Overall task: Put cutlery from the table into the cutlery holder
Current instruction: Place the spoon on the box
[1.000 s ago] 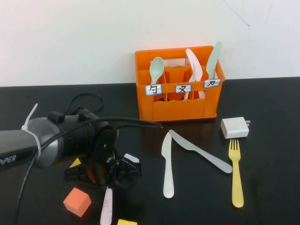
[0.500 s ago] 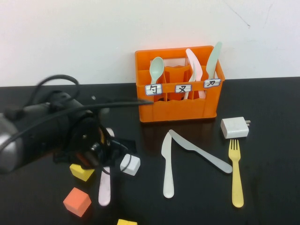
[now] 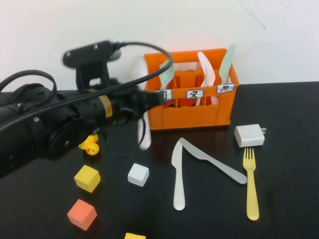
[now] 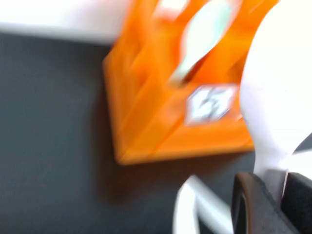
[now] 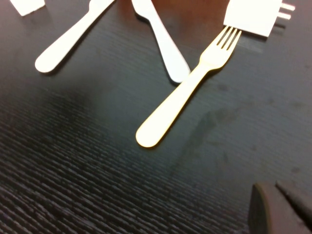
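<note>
Left gripper (image 3: 145, 99), centre-left of the high view, clamped on the pale pink spoon (image 4: 280, 97), raised beside the left front of the orange cutlery holder (image 3: 199, 117), which stands upper centre. Right gripper (image 5: 280, 207) shut, holding nothing, well above the table (image 3: 294, 114) near the yellow fork (image 3: 251, 184) at lower right. Cream-white knife (image 3: 178, 174) and grey knife (image 3: 212, 159) flat at lower centre, white charger block (image 3: 249, 135) just above the fork.
</note>
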`<state>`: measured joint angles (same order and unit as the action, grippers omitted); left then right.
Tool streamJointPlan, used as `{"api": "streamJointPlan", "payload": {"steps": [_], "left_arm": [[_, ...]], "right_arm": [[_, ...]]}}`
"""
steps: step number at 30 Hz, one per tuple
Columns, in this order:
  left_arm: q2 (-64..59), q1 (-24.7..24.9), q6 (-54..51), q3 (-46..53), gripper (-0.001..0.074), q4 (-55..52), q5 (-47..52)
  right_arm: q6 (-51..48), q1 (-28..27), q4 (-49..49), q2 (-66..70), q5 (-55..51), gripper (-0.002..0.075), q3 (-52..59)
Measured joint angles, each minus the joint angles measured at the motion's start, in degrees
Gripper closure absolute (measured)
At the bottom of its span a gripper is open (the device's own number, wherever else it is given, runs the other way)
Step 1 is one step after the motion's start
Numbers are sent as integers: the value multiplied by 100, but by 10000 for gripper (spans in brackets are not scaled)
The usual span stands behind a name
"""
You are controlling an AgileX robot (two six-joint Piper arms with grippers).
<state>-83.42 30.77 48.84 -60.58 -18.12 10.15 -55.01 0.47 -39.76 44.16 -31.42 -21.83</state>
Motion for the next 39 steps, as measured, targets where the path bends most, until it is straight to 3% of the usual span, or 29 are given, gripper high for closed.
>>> {"api": "streamJointPlan", "payload": {"steps": [10, 21, 39], "left_arm": [[0, -254, -97, 45, 644, -686, -2163], [-50, -1049, -85, 48, 644, -360, -3059], [-1533, -1099, -211, -982, 644, -171, -3555]], "right_arm": [[-9, 0, -8, 0, 0, 729, 0], [-13, 0, -8, 0, 30, 729, 0], [-172, 0, -1, 0, 41, 729, 0]]}}
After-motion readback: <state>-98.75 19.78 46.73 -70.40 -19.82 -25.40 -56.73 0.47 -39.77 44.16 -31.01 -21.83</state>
